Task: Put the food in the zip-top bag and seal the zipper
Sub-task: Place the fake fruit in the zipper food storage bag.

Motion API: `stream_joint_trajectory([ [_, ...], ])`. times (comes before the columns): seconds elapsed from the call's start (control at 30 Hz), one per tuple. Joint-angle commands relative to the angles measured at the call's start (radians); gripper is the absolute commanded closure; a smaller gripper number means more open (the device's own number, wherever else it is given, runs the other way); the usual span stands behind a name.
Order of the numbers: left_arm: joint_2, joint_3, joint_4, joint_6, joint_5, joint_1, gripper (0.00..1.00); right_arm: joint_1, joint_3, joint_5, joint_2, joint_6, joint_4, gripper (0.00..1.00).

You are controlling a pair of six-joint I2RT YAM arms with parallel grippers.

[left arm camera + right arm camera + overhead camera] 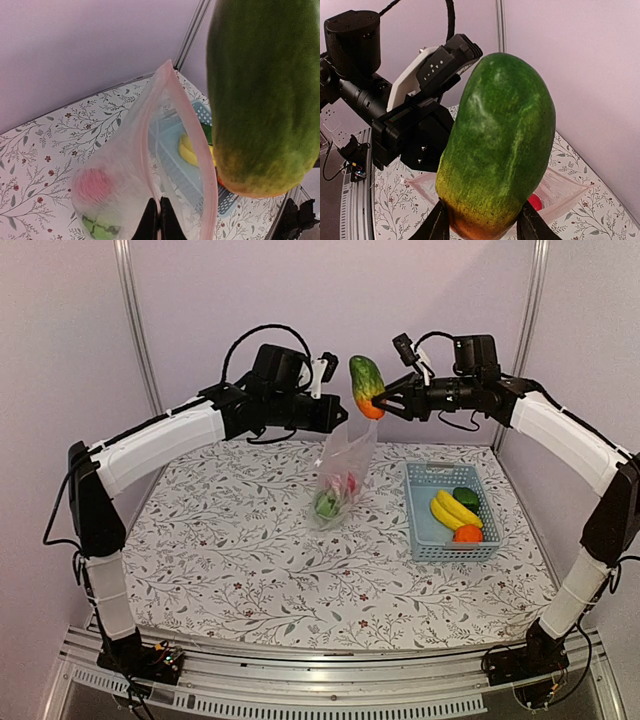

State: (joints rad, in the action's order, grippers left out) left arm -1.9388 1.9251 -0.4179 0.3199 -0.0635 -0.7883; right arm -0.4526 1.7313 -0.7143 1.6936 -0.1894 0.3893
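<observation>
My left gripper (340,416) is shut on the rim of the clear zip-top bag (343,475) and holds it hanging with the mouth open; the pinkish zipper strip (145,150) shows in the left wrist view between my fingertips (159,220). A red apple (92,184) and a green round piece (100,227) lie in the bag's bottom. My right gripper (378,400) is shut on a green fruit with an orange end (366,384), held just above the bag's mouth. It fills the right wrist view (497,150) and shows in the left wrist view (265,95).
A light-blue basket (424,530) stands on the right of the floral tablecloth, holding yellow bananas (455,510), an orange (467,533) and a dark green piece (466,496). Purple walls with metal posts close the back and sides.
</observation>
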Motion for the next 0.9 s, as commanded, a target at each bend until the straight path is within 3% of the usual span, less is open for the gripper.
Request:
stream_joint_trajectory([
  [0.0, 0.058, -0.005, 0.044, 0.018, -0.027, -0.013, 0.99, -0.025, -0.070, 0.050, -0.016, 0.009, -0.117, 0.68],
  [0.63, 0.075, -0.067, 0.070, 0.041, -0.039, -0.011, 0.99, -0.039, -0.157, 0.075, 0.031, 0.072, -0.263, 0.61],
  [0.73, 0.074, -0.069, 0.067, 0.041, -0.031, -0.009, 0.99, -0.041, -0.167, 0.080, 0.040, 0.077, -0.259, 0.56],
  [0.87, 0.081, -0.082, 0.070, 0.038, -0.006, -0.008, 0.99, -0.047, -0.180, 0.105, 0.018, 0.058, -0.242, 0.40],
])
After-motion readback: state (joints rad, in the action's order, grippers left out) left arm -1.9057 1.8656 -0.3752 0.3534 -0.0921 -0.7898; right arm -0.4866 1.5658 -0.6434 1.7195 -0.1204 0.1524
